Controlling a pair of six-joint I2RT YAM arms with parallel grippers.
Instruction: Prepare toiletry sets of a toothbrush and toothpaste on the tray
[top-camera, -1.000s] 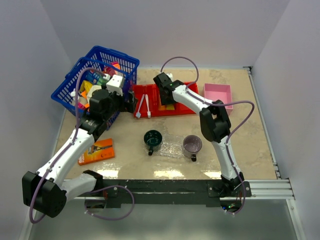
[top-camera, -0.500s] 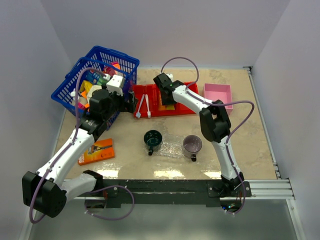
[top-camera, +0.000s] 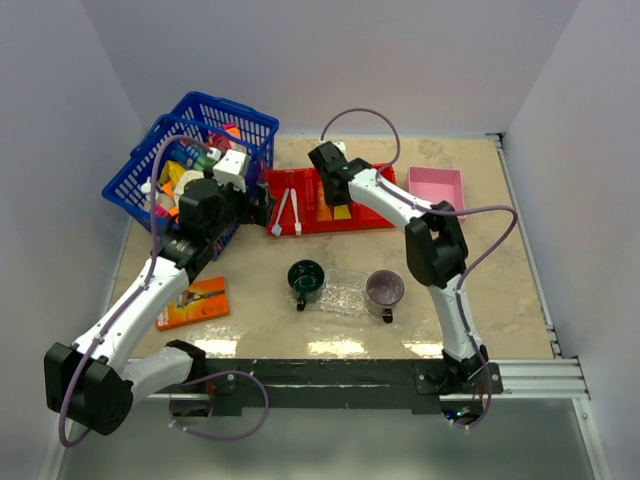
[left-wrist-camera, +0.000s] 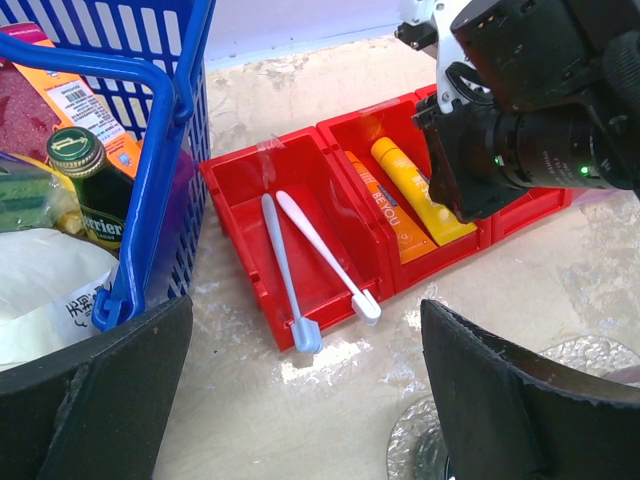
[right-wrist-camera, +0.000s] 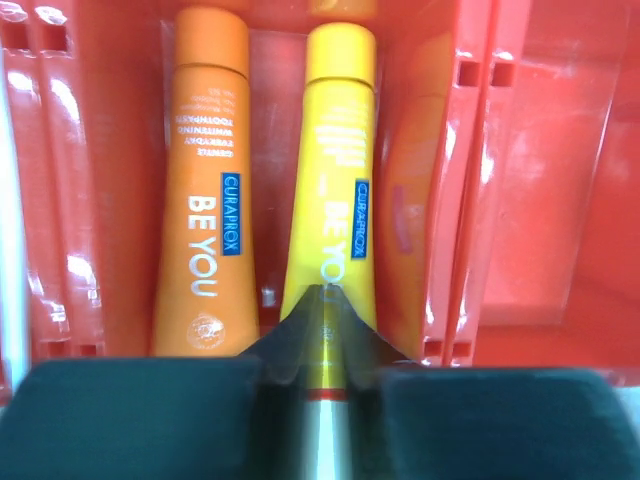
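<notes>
Two white toothbrushes (left-wrist-camera: 322, 252) lie in the left compartment of a red bin (top-camera: 375, 222). An orange tube (right-wrist-camera: 205, 180) and a yellow-orange tube (right-wrist-camera: 335, 170) lie side by side in the middle compartment. My right gripper (right-wrist-camera: 325, 340) is shut and empty just above the yellow-orange tube. My left gripper (left-wrist-camera: 307, 312) is open and empty, hovering high up, just left of the toothbrushes. The clear bumpy tray (top-camera: 345, 292) lies between two mugs near the table's front and shows nothing on it.
A blue basket (top-camera: 160, 160) full of items stands at the back left, close to my left arm. A pink box (top-camera: 438, 190) sits right of the red bin. A green mug (top-camera: 306, 280) and a purple mug (top-camera: 384, 290) flank the tray. An orange razor pack (top-camera: 193, 303) lies front left.
My right arm's elbow has shifted slightly right while its gripper stays over the bin's middle compartment. The left arm has not moved.
</notes>
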